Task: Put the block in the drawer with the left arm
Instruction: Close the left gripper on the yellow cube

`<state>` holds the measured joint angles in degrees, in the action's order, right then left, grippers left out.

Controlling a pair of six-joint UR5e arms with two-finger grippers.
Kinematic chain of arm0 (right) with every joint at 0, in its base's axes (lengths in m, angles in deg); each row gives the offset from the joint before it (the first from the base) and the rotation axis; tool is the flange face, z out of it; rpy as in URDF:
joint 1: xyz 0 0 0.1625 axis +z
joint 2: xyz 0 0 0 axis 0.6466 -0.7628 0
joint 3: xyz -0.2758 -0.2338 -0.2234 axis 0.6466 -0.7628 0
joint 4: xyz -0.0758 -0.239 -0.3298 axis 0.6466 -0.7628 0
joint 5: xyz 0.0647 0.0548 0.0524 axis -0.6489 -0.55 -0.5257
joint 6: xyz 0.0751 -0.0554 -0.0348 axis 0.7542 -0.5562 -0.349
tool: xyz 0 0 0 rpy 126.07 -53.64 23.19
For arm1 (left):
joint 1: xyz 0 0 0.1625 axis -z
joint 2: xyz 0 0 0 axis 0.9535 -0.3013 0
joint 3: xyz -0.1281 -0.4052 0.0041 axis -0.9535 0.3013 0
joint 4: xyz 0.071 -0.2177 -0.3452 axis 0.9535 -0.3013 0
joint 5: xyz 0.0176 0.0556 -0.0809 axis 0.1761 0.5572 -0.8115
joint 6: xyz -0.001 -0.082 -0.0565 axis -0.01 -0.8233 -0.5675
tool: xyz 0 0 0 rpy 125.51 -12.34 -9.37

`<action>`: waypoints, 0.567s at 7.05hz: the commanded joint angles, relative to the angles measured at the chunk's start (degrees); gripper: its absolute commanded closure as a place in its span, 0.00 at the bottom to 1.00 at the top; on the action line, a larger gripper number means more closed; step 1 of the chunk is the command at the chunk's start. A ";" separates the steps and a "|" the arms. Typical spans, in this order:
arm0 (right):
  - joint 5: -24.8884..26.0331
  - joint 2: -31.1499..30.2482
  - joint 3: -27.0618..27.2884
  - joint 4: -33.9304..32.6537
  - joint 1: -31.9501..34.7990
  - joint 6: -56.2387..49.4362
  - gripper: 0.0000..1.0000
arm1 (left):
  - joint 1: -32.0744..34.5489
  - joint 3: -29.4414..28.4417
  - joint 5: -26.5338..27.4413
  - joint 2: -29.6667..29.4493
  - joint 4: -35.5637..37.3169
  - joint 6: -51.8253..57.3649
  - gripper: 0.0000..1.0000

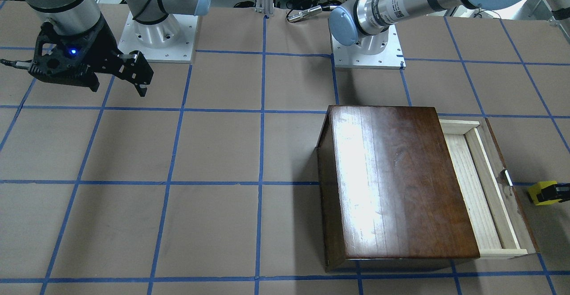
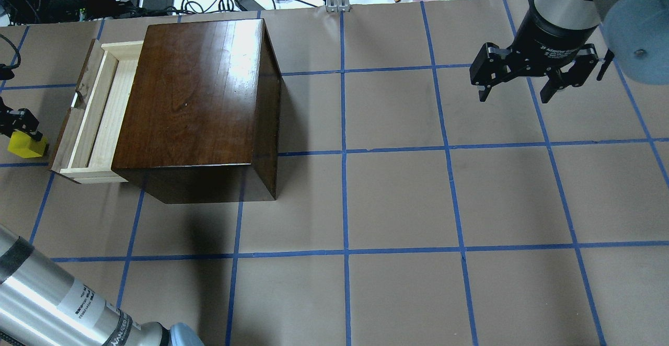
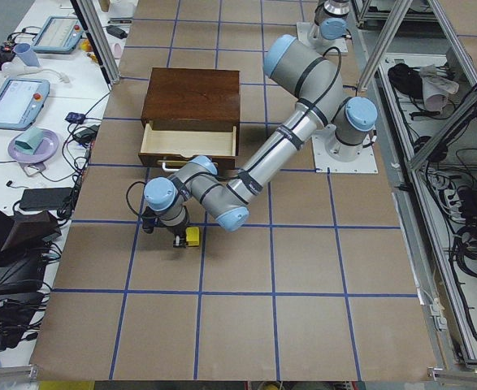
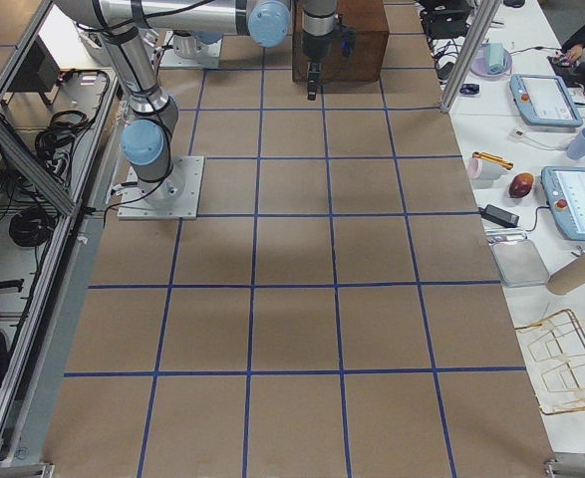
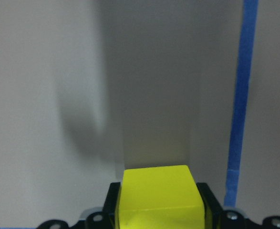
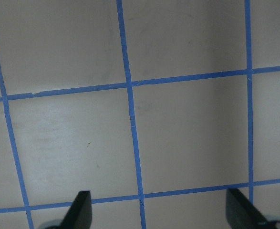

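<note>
Beside the drawer's (image 2: 107, 111) dark front, near its metal pull (image 1: 506, 177), the left hand (image 5: 160, 210) is clamped on the yellow block (image 5: 156, 191), one finger pressed to each side, low over the brown worktop (image 2: 397, 199); whether the block touches it cannot be told. The drawer stands pulled out of the wooden box (image 2: 198, 90), its pale floor showing. Well apart, the right hand (image 6: 159, 212) hangs with fingers spread wide above blue-taped squares.

No wording can be read clearly. A white label with fine print and a code square sits on the left arm (image 1: 401, 5), and white lettering rings the collar above the right gripper (image 2: 515, 92). Both are too small to make out.
</note>
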<state>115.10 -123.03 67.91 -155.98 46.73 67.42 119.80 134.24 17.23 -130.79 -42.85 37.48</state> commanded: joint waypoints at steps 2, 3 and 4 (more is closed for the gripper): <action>0.00 0.00 0.00 0.00 0.00 0.00 0.00 | 4.32 -8.00 -2.10 8.88 -12.48 -0.24 1.00; 0.00 0.00 0.09 0.00 0.00 0.00 0.00 | 7.21 -12.31 -2.11 11.34 -20.12 -1.64 1.00; 0.00 0.00 0.09 0.00 -0.09 0.00 0.00 | 10.63 -13.23 -2.11 13.28 -22.89 -6.61 1.00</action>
<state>115.10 -123.03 67.96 -155.98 46.72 67.42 126.66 123.60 15.24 -120.19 -60.42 35.10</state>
